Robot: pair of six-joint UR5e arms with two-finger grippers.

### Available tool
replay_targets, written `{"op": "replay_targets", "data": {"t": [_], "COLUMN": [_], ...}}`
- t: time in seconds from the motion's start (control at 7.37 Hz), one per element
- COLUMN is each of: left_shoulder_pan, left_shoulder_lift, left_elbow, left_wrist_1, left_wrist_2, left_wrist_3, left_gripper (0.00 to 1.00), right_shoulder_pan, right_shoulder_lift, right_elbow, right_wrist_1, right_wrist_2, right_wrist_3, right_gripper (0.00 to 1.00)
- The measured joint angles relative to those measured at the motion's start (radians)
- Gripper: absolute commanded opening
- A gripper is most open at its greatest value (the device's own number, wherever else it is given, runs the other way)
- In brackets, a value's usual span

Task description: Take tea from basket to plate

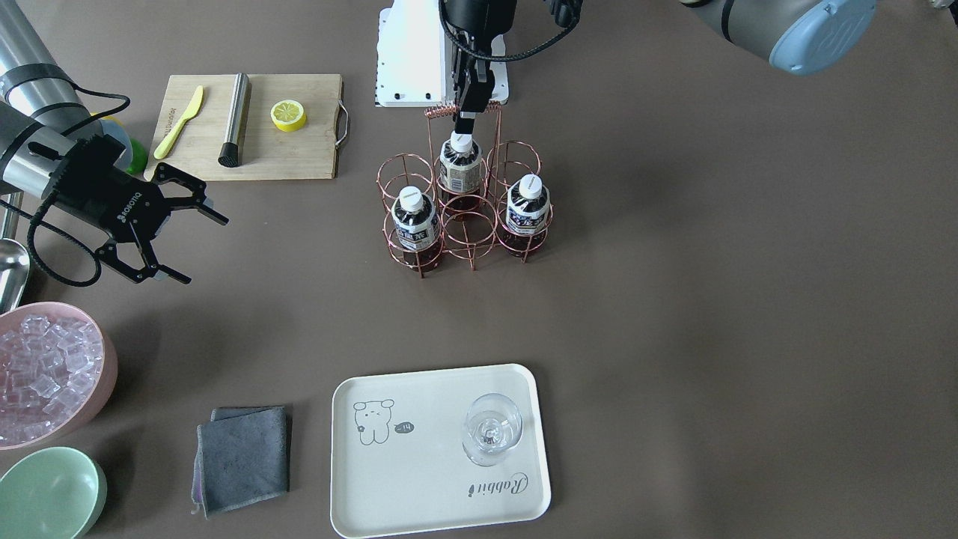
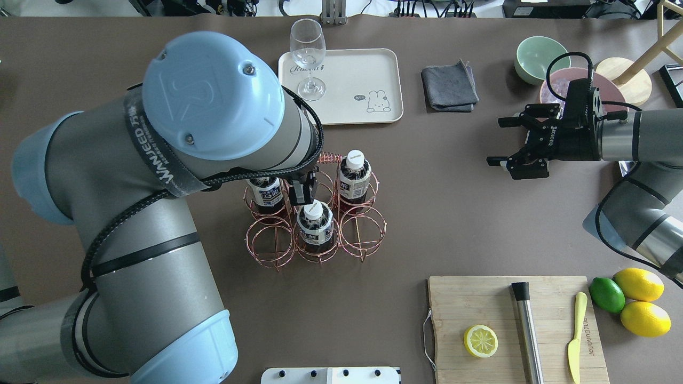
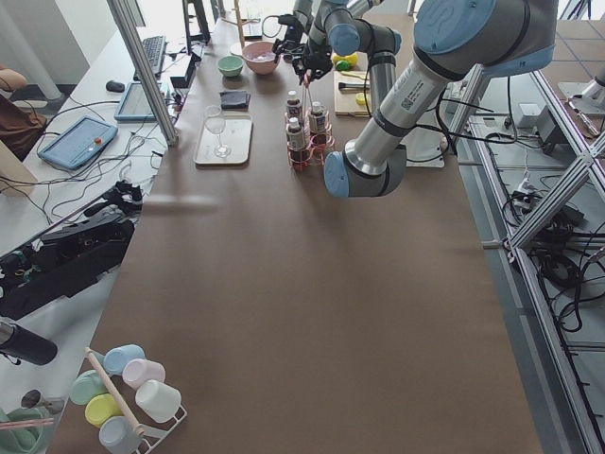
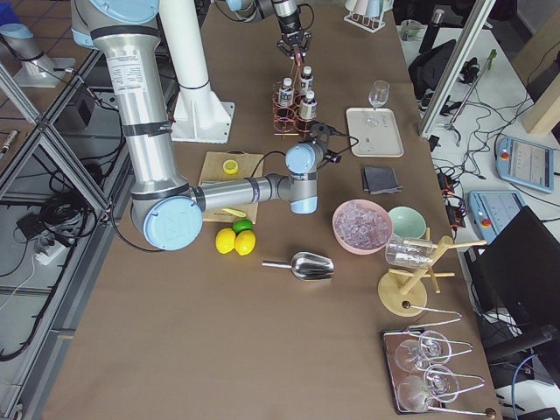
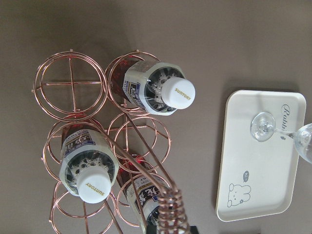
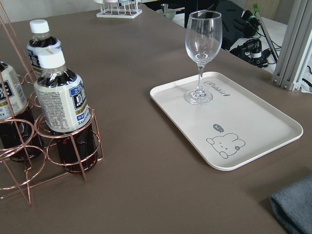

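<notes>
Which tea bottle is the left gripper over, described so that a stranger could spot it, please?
Find the copper wire basket mid-table. The tea stands in the middle ring of the row nearest the robot, under the left gripper. It is alone there; the other two bottles fill the end rings of the row nearer the plate.

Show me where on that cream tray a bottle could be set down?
The plate is bare across the half with the bear drawing and its middle. The wine glass crowds the other end. The table between basket and plate is bare too.
</notes>
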Motion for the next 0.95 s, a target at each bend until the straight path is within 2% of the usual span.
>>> {"op": "replay_targets", "data": {"t": [0.27, 0.54, 0.95], "left_shoulder_pan": [0.003, 0.005, 0.004], "left_shoulder_lift": [0.006, 0.009, 0.01], "left_elbow": [-0.001, -0.005, -0.019], "left_wrist_1": [0.001, 0.001, 0.002], "left_wrist_2": [0.001, 0.0, -0.001], "left_wrist_3": [0.0, 0.0, 0.0], "left_gripper": [0.0, 0.0, 0.0], "right_shoulder_pan": [-0.027, -0.082, -0.165], "right_shoulder_lift": [0.002, 0.016, 0.171], "right_elbow": [-0.011, -0.004, -0.048], "right_wrist_1": [0.068, 0.142, 0.169], "right_wrist_2": [-0.048, -0.151, -0.224], "right_wrist_3": [0.002, 0.005, 0.078], "right_gripper": [0.99, 1.0, 0.99]}}
